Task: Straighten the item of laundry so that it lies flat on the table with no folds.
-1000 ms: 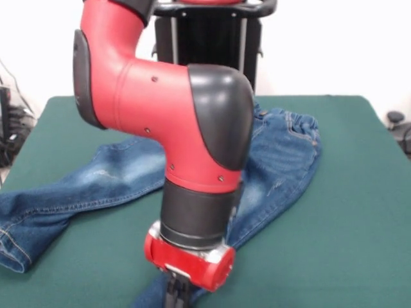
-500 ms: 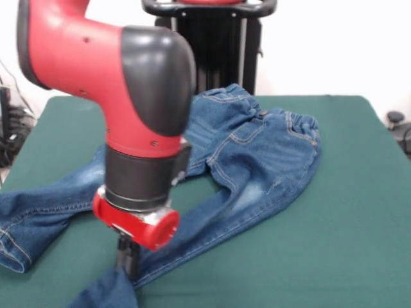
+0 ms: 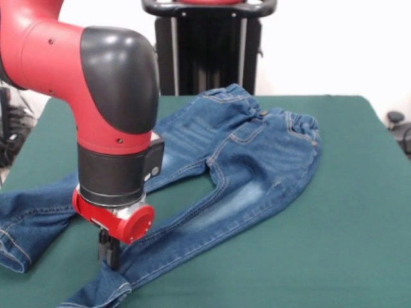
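Tool (image 3: pixel 109 255) on jeans (image 3: pixel 257 160) leg nr hem, table (image 3: pixel 340 256) front.

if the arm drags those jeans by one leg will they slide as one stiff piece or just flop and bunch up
Probably flop: the jeans lie in soft curves, with both legs bent across the table. The felt-like top likely grips the denim, so the leg beneath the gripper may stretch before the waistband follows. They look light, so a tug could bunch them.

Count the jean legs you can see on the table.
2. One leg stretches to the picture's left edge; the other runs down to the bottom edge under the pincer, its hem cut off.
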Available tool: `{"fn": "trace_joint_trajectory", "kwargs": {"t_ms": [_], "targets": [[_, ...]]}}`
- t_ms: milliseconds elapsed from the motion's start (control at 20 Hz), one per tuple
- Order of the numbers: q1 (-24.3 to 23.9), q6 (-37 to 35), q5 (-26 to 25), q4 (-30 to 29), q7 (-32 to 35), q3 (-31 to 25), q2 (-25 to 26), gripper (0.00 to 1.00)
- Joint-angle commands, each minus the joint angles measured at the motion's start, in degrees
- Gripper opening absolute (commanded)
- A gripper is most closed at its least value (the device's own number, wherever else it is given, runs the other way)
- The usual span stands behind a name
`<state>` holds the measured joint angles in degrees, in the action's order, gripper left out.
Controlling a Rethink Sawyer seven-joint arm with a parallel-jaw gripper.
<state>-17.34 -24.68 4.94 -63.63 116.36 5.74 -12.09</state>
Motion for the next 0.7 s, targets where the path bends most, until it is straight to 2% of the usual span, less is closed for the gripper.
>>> {"fn": "trace_joint_trajectory", "kwargs": {"t_ms": [50,250,700], "targets": [[0.2,-4.0,-3.3,-8.3,-3.5,-9.5,1.3,0.00],[0.0,-3.4,-4.8,-9.3,-2.8,-9.2,0.5,0.00],[-2.2,-5.4,-8.0,-14.7,-4.5,-8.2,-5.5,0.00]]}}
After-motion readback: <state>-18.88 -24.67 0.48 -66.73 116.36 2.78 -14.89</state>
